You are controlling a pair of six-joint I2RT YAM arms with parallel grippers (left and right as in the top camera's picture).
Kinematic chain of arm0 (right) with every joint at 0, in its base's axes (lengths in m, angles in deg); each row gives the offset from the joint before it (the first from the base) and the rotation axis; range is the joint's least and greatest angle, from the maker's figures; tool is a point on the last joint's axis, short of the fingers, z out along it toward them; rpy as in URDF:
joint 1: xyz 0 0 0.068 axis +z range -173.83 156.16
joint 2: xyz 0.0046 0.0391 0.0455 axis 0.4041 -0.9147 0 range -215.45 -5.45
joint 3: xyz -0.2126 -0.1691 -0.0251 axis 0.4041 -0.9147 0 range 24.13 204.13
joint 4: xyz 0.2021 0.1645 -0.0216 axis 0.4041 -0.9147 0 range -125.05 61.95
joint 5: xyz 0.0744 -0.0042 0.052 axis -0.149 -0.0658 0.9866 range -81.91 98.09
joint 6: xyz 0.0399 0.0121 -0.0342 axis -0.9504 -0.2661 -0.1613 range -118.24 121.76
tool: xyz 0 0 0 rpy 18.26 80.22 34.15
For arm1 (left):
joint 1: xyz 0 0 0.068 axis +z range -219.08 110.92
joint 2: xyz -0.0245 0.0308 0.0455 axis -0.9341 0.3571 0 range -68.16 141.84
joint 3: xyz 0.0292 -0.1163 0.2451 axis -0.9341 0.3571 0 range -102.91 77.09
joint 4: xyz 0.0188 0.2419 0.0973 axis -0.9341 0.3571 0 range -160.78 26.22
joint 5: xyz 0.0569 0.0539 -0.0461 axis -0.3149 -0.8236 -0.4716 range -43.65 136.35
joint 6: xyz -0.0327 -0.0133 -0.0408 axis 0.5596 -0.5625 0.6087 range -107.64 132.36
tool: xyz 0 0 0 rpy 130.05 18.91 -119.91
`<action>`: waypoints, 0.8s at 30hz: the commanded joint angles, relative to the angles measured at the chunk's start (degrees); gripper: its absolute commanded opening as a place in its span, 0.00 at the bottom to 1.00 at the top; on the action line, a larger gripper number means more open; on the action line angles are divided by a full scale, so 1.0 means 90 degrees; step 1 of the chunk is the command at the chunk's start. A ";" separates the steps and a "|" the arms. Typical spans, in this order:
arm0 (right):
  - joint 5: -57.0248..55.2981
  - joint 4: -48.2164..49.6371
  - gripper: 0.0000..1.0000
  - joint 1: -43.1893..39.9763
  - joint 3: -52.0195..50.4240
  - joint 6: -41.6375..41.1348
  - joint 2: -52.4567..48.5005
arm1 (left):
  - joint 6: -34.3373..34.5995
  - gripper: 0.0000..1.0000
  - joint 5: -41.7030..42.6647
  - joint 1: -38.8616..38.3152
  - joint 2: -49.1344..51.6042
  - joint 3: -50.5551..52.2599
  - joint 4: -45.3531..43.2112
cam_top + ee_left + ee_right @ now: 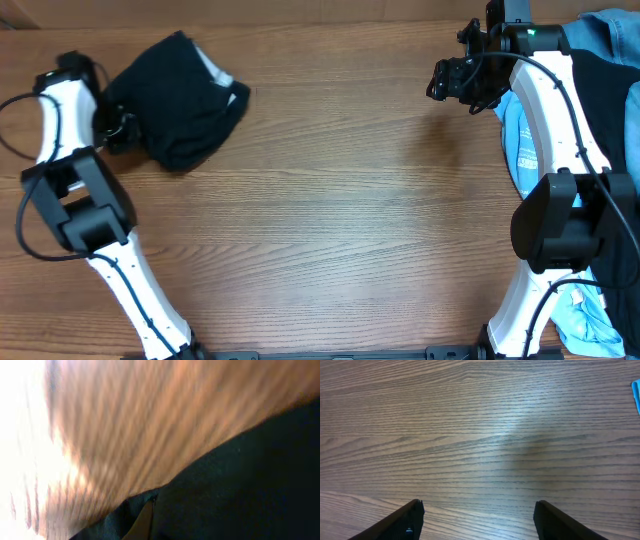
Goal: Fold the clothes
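The black garment (185, 100) lies bunched at the far left of the wooden table (330, 210), with a small white label (215, 72) showing at its top right. My left gripper (120, 130) is at the garment's left edge and looks shut on the black fabric (240, 485), which fills the lower right of the blurred left wrist view; the fingers themselves are hard to make out. My right gripper (450, 80) is open and empty above bare wood (477, 520) at the far right.
A pile of other clothes sits at the right edge: denim-blue (605, 25), black (612, 110) and light blue (520, 145), with more light blue fabric (590, 320) near the right arm's base. A light blue corner (637, 395) shows in the right wrist view.
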 commanded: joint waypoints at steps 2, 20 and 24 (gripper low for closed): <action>-0.0058 0.0075 0.75 -0.0022 0.0148 -0.0005 0.0206 | 0.0092 0.13 0.0724 0.0935 0.0107 0.0066 -0.0221; 0.0197 0.0250 0.81 -0.0015 0.0148 -0.0175 0.0206 | -0.9836 0.69 -0.0384 0.0503 -0.2543 0.0036 -0.0697; 0.0301 0.0163 0.81 -0.0015 0.0148 -0.0194 0.0206 | -1.1713 0.10 -0.0459 -0.0952 -0.2050 0.0041 -0.0631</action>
